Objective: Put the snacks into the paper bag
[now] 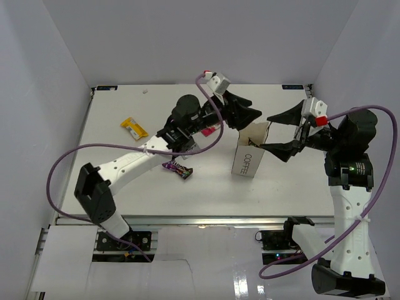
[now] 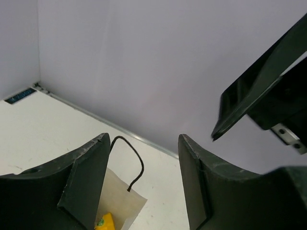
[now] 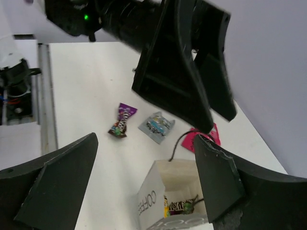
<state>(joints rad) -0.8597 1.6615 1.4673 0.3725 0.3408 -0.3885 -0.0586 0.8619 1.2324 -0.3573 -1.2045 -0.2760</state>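
The white paper bag (image 1: pixel 245 161) marked "COFFEE" stands upright and open at mid-table. My left gripper (image 1: pixel 255 109) is open and empty, just above the bag's far rim. My right gripper (image 1: pixel 265 132) is open and empty at the bag's right side. In the right wrist view the bag (image 3: pixel 154 201) holds a yellow and a dark brown packet (image 3: pixel 181 206). A purple snack (image 3: pixel 122 120), a silver-blue snack (image 3: pixel 157 125) and a red-pink snack (image 3: pixel 212 135) lie on the table beyond it. A yellow snack (image 1: pixel 134 128) lies far left. The left wrist view shows the bag's edge (image 2: pixel 120 199) between my open fingers (image 2: pixel 143 139).
The purple snack (image 1: pixel 177 169) lies under the left forearm (image 1: pixel 131 162). The left gripper (image 3: pixel 182 72) hangs over the bag in the right wrist view. White walls enclose the table on three sides. A metal rail (image 1: pixel 200 220) runs along the near edge.
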